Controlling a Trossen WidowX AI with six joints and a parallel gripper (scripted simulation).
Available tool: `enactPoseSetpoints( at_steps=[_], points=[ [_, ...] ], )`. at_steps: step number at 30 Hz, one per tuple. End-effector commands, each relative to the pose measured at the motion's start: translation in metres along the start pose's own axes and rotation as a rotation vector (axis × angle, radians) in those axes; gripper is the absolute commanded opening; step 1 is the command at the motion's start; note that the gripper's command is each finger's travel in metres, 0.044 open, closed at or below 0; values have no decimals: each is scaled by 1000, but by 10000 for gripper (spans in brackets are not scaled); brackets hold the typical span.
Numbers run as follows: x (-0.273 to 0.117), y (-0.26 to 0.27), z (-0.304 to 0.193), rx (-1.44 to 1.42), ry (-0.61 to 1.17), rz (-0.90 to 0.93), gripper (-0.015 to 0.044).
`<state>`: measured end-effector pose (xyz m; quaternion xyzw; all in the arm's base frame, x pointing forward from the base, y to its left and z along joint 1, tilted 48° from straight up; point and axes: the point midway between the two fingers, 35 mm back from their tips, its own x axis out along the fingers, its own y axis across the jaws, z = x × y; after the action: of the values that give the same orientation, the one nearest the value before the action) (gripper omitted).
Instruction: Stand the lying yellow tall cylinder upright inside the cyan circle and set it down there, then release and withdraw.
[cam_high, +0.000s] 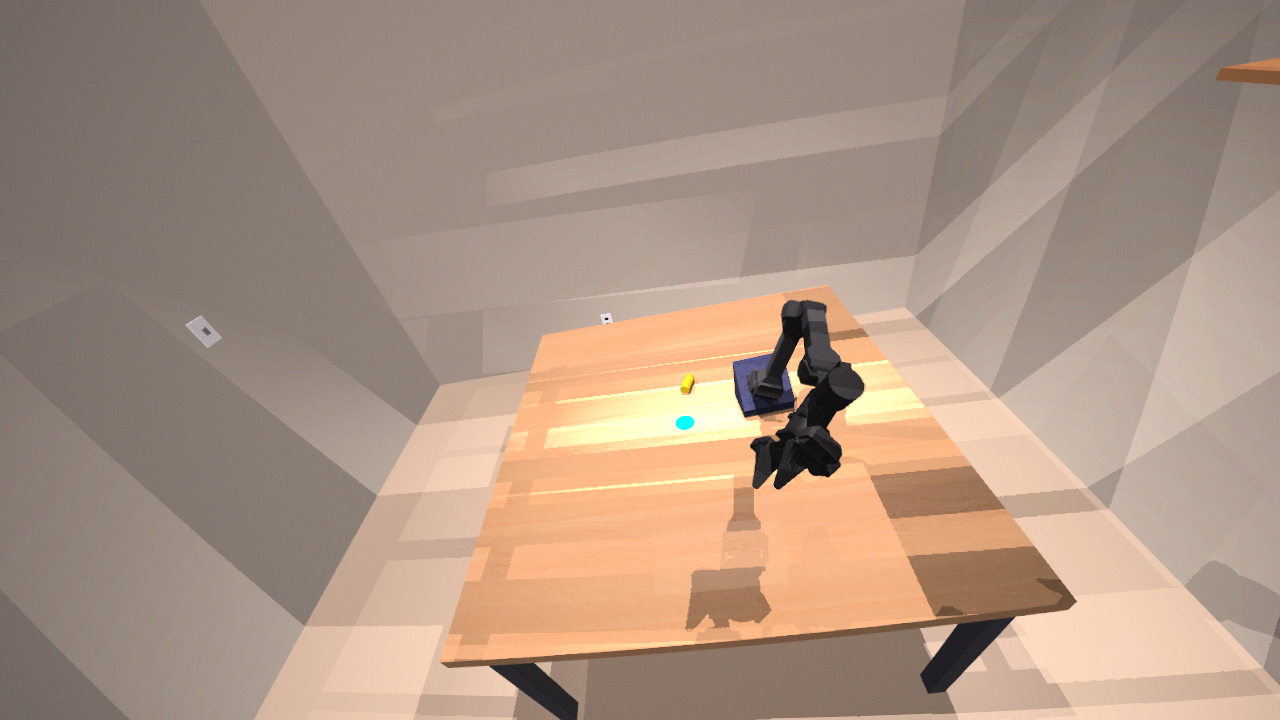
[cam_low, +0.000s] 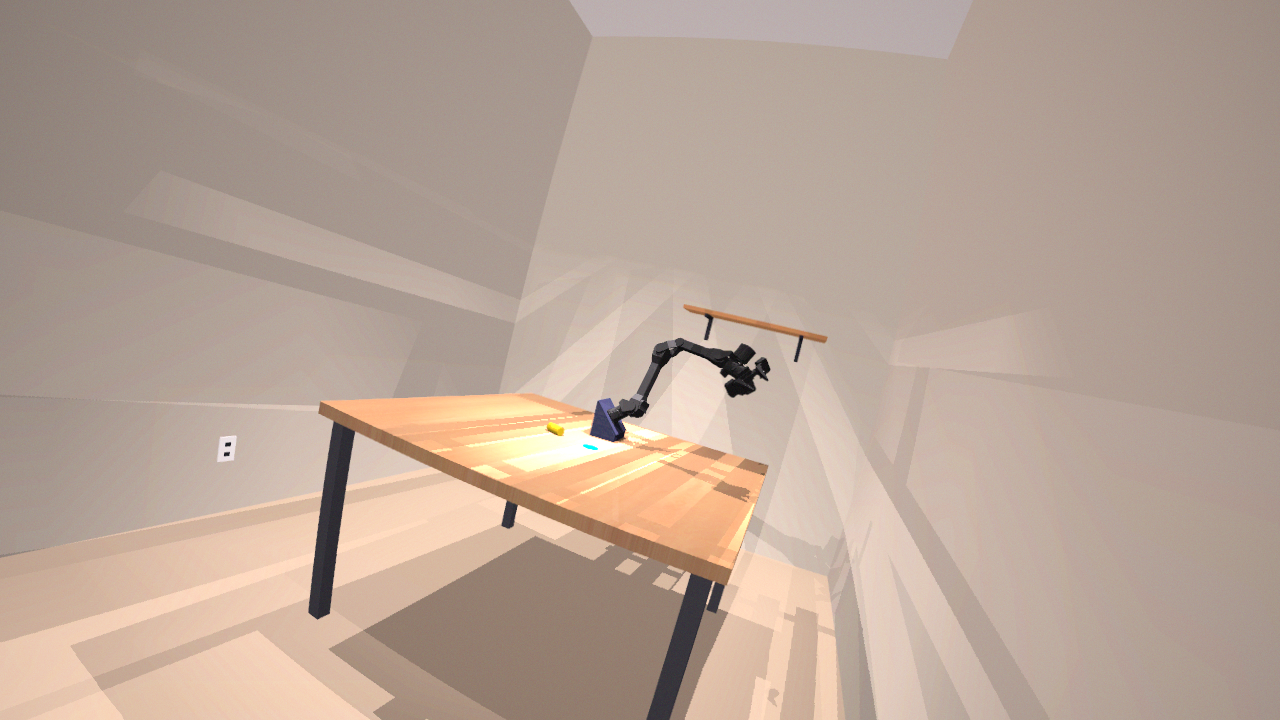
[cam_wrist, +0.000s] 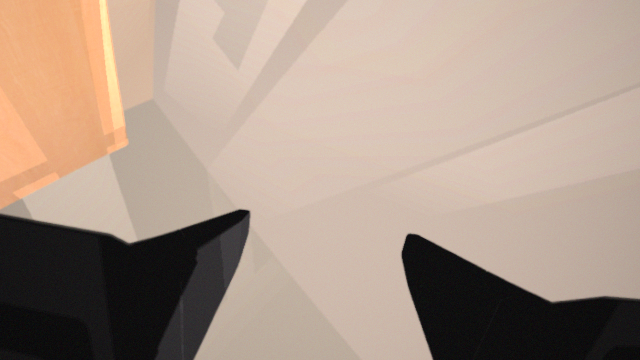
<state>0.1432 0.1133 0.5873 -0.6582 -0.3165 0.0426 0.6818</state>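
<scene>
The yellow cylinder (cam_high: 687, 384) (cam_low: 555, 428) lies on its side on the wooden table (cam_high: 572, 573) (cam_low: 420, 429). The flat cyan circle (cam_high: 684, 422) (cam_low: 589, 446) is on the table close to the cylinder, with nothing standing on it. My gripper (cam_high: 767, 486) (cam_wrist: 328, 233) is open and empty. It is in the air, well above the table and away from both the cylinder and the circle. The wrist view shows the two black fingers apart, with only wall and floor behind them and a table corner at the upper left. Neither the cylinder nor the circle shows there.
The dark blue base block (cam_high: 750, 388) (cam_low: 605, 425) of the arm stands on the table beside the cylinder and circle. The arm rises from it and bends over. A wooden shelf (cam_low: 756, 323) is on the wall behind the arm in the exterior view.
</scene>
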Motion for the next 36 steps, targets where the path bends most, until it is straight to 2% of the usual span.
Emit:
enactPoseSetpoints(
  at_steps=[1,10,20,28,36],
  points=[
    [21,28,8,-84,5,84,309],
    [67,108,6,-240,30,317,309],
    [96,206,-27,-335,61,605,309],
    [97,284,-70,-345,88,847,309],
    [77,356,-120,-294,118,1085,309]
  ],
)
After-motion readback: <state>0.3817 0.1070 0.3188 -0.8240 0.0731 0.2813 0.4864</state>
